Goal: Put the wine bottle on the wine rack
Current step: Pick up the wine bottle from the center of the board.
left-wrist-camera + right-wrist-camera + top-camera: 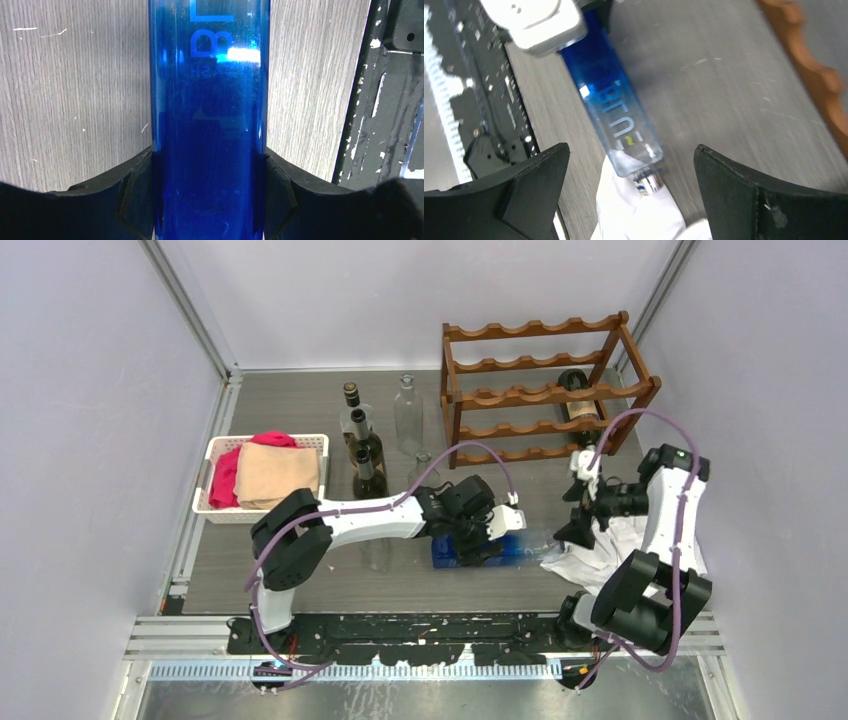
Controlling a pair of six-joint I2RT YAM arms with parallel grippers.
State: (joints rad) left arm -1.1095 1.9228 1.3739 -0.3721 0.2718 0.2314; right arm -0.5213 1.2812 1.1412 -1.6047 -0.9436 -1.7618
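Note:
A blue wine bottle [512,546] lies on its side on the table, its silver cap [649,181] pointing right onto a white cloth [644,215]. My left gripper [478,538] is shut on the bottle's body [210,100], with a black finger [132,195] pressed against each side. My right gripper [580,502] hangs open over the capped end [616,110], fingers wide apart and touching nothing. The reddish-brown wine rack [545,395] stands at the back right, and its wavy rail [819,75] shows in the right wrist view.
A dark bottle [578,400] lies in the rack. Several dark and clear bottles [365,450] stand left of the rack. A white basket [210,490] of red and tan cloths sits at the left. The crumpled white cloth [600,550] lies under my right arm.

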